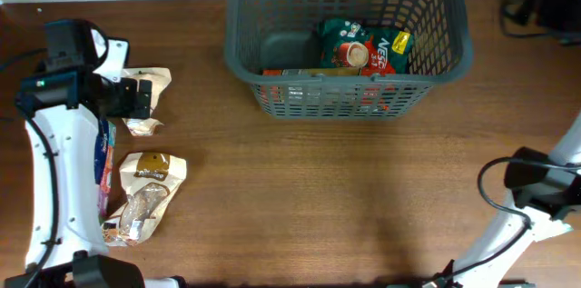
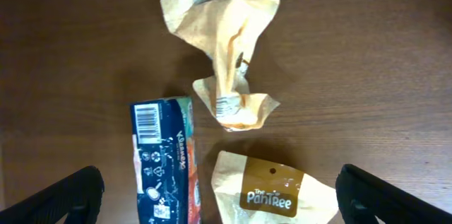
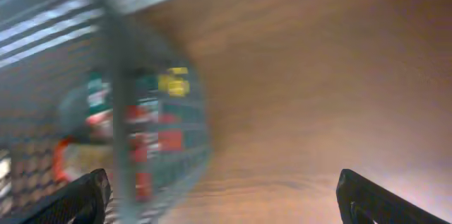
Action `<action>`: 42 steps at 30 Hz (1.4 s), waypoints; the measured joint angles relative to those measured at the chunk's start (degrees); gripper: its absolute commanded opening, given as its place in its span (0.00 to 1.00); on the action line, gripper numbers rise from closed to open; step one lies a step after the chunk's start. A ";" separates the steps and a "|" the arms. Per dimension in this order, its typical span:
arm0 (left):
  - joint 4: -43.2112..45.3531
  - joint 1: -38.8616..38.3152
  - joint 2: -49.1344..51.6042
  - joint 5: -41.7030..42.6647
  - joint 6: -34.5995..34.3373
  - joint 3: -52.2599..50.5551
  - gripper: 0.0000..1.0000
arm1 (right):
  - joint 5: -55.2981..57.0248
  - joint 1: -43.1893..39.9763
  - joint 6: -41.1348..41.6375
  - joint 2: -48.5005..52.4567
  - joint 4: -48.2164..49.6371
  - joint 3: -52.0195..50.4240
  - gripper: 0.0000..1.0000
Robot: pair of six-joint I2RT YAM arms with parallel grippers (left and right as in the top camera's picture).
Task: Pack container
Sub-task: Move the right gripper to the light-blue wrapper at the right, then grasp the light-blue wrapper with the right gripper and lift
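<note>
Both agape: left pincer (image 2: 226, 199), right pincer (image 3: 224, 197); container (image 1: 238, 59) well apart from each.

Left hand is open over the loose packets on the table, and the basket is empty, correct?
Not quite. The basket is not empty: the overhead view shows green and red packets already inside it. The rest holds: the left hand is open over the loose packets on the table.

The left arm (image 1: 54, 170) has white links, black joints and a small green light (image 1: 41, 82). The right arm (image 1: 507, 236) looks alike, with a thin black cable (image 1: 482, 183). The fingers (image 2: 63, 196) are matte black.
</note>
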 measured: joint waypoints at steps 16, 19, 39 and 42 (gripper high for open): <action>-0.07 2.86 0.00 0.26 -0.02 0.00 0.99 | 23.37 -22.08 44.57 0.07 -0.02 -25.03 0.99; -0.07 2.86 0.00 0.28 -0.02 0.00 0.99 | 23.43 -24.09 57.68 0.07 0.04 -32.85 0.99; -0.07 2.86 0.00 0.46 -1.36 0.00 0.99 | 32.76 -21.88 105.96 0.26 3.34 -57.44 0.99; -0.09 2.86 0.00 0.46 -1.57 0.00 0.99 | 35.71 -21.88 106.68 0.26 3.61 -58.25 0.99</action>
